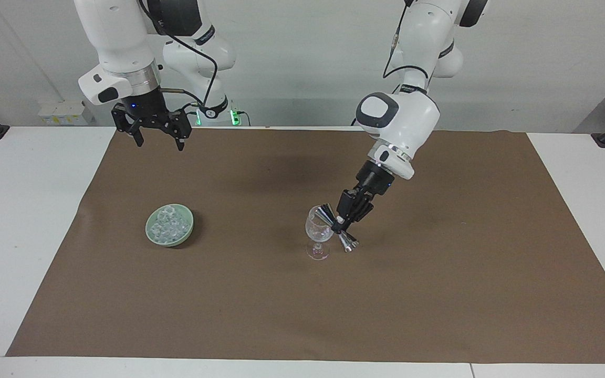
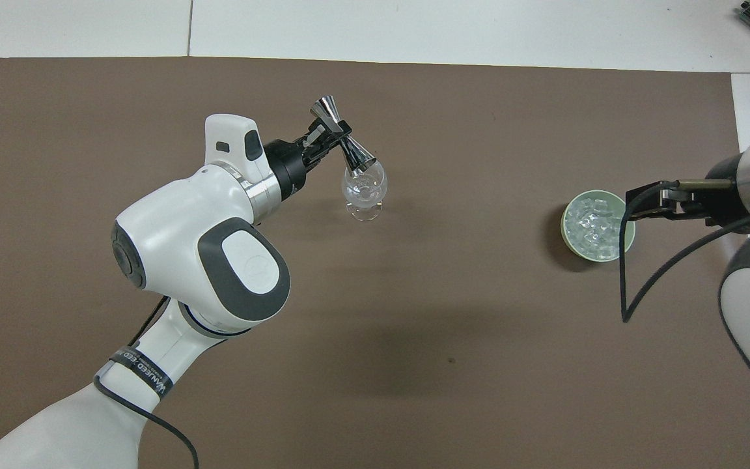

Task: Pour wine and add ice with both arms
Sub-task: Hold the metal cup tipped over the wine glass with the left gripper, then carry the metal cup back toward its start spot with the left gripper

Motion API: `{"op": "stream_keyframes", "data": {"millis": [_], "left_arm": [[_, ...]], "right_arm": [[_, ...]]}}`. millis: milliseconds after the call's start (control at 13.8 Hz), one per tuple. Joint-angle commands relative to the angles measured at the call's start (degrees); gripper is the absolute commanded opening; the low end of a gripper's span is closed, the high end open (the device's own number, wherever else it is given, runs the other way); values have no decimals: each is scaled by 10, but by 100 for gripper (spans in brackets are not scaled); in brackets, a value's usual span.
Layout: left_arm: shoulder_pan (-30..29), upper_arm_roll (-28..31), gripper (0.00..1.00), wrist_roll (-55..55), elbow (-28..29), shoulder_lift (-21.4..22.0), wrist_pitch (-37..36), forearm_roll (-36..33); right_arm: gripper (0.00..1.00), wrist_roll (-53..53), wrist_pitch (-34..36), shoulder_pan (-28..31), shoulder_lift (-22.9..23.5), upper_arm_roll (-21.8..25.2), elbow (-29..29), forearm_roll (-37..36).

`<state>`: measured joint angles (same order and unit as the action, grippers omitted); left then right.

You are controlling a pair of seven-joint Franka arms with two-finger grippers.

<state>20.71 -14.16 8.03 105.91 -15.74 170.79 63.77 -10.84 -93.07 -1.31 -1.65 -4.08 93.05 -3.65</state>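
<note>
The left pincer (image 1: 342, 226) was clamped tight on the waist of a shiny double-cone measuring cup (image 1: 337, 227), which it held tipped sideways with one cone at the rim of a clear stemmed wine glass (image 1: 318, 232); in the facing view the other cone hung lower, beside the glass's stem. The glass stood upright on the brown mat (image 1: 439, 294) covering the counter (image 1: 13, 220), about midway along its length. The right pincer (image 1: 158, 137) hung high with its fingers spread wide and nothing between them, about midway across the mat's depth, at the right arm's end; that arm waited. The ice (image 1: 168, 224) lay heaped in a pale green bowl (image 1: 151, 234) on the mat, toward the right arm's end of the counter and well apart from the glass. In the overhead view the left pincer (image 2: 331, 138) reached out from its white arm, and the measuring cup (image 2: 342, 138) lay slantwise in its grip, the cone nearer the robots lying over the bowl of the wine glass (image 2: 365, 192). The ice (image 2: 593, 225) glistened in the green bowl (image 2: 565, 236), and the right pincer (image 2: 642, 207) covered part of the bowl's rim on the side toward the right arm's end of the counter, though raised well above it.
</note>
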Motion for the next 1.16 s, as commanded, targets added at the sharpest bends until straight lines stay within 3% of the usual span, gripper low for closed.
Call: {"op": "stream_keyframes", "data": {"millis": [0, 145, 582, 1091], "left_arm": [[-14, 6, 0, 46, -18, -1, -42, 4], [-36, 5, 0, 61, -11, 14, -83, 7], [-166, 5, 0, 174, -4, 53, -316, 10], [-337, 6, 0, 243, 11, 40, -600, 10]], "right_arm": [[100, 11, -4, 0, -14, 2, 15, 7], [100, 11, -4, 0, -13, 3, 15, 7], [100, 11, -4, 0, -13, 2, 15, 7], [100, 11, -4, 0, -13, 2, 15, 7]]}}
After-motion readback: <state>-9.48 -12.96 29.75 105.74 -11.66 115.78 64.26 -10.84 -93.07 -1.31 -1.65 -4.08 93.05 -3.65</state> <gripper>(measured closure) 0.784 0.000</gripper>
